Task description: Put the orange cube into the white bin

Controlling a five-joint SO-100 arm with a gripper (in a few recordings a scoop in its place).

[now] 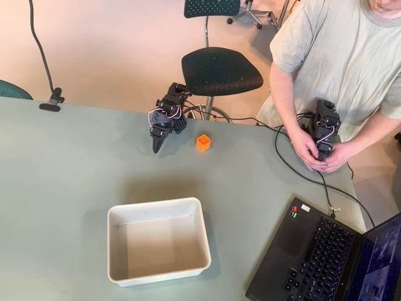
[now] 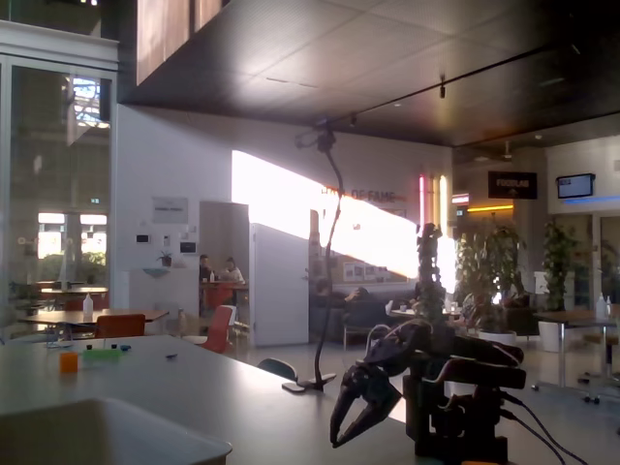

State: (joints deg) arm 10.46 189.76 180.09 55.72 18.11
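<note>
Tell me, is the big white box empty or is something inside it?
Empty. In the overhead view the shallow white plastic bin shows a bare floor, and the small orange plastic cube sits outside on the table.

The black arm is folded low over its base, its upper links lying nearly level in the fixed view. From the wrist the gripper (image 2: 341, 433) droops steeply downward. Its two dark fingers (image 2: 370, 399) curve to pointed ends with no gap between them, so they stand fully shut and hold nothing. In the overhead view the gripper (image 1: 156, 148) tapers to a tip just above the counter, with white and red wires looping behind the fingers.
</note>
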